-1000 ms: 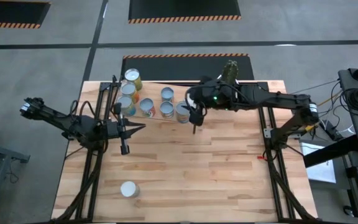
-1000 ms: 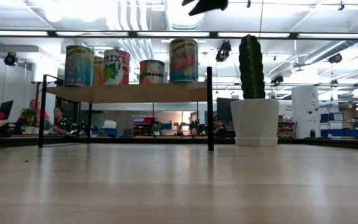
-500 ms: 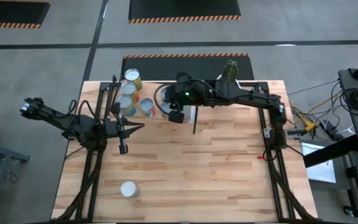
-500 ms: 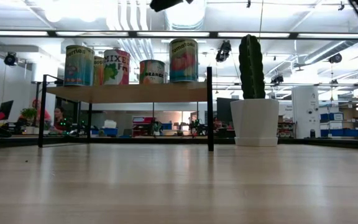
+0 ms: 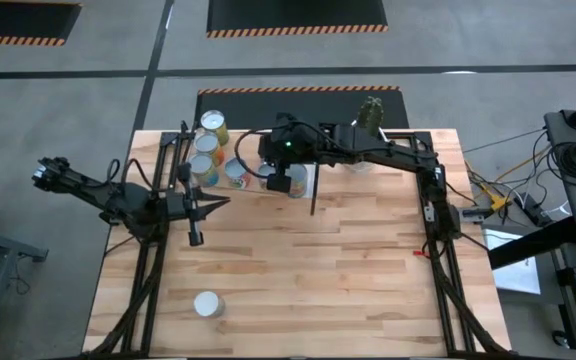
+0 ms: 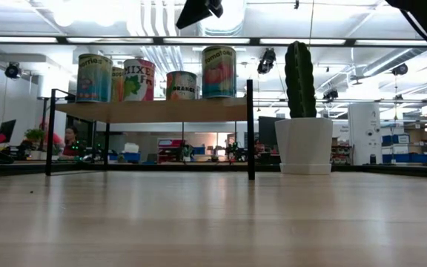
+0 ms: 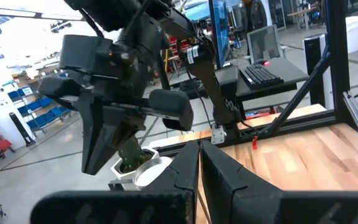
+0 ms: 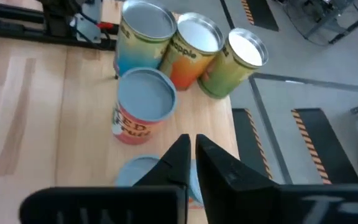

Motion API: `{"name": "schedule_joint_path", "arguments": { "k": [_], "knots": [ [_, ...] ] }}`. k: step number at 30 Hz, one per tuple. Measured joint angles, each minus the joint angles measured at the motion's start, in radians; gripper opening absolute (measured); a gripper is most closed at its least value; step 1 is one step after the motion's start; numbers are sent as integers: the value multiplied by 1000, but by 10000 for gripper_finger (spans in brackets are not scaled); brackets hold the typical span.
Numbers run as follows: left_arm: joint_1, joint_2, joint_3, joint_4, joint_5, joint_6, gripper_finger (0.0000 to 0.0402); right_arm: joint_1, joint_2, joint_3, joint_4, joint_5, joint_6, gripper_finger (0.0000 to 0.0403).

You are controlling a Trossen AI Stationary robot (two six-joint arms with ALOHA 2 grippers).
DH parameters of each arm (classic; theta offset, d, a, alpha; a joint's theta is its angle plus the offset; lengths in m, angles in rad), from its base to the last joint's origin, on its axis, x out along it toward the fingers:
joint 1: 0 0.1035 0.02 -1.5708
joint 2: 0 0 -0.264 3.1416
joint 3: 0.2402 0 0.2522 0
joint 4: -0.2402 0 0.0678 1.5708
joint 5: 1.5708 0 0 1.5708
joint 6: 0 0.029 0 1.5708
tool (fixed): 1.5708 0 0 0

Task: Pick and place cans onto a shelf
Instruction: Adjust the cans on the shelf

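- Left pincer (image 5: 196, 236) hovers over the left part of the plank worktop (image 5: 348, 280), fingers clenched together with nothing between them.
- A lone can (image 5: 206, 304) stands on the worktop near its front-left corner, well apart from everything else.
- The shelf (image 6: 150, 111) sits at the worktop's back-left; in the low view five cans stand upright in a row on it, among them a "MIXED" can (image 6: 140, 80) and an orange-labelled can (image 6: 181, 85).
- Right pincer (image 8: 190, 163) hangs above the shelf, clenched and empty; its wrist view looks down on a red-labelled can (image 8: 145, 106) and three more cans beyond it, touching side by side.
- A cactus (image 6: 299, 70) in a white pot (image 6: 303, 145) stands on the worktop, right of the shelf.
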Motion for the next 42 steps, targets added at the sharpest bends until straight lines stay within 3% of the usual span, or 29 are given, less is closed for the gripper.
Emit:
{"name": "schedule_joint_path", "arguments": {
  "k": [13,18,23,26,30,33,38,42],
  "knots": [
    [4,93,0,54,-106,-58,0,79,-54,-35,-99,-3,-16,9],
    [13,151,0,128,-105,-21,0,117,-137,-178,-69,0,-2,8],
    [59,204,33,94,-105,-27,0,133,-265,-389,55,18,16,8],
    [99,251,100,28,-104,-32,0,136,-345,-511,127,19,30,9],
    [176,327,247,-220,-99,-39,0,137,-451,-649,208,19,45,9],
    [254,393,365,-406,-8,-55,0,137,-517,-745,273,19,47,9],
    [399,503,513,-623,302,-82,0,137,-610,-863,354,19,45,9],
    [484,580,577,-693,348,-96,0,137,-661,-912,381,19,47,9]
  ]
}}
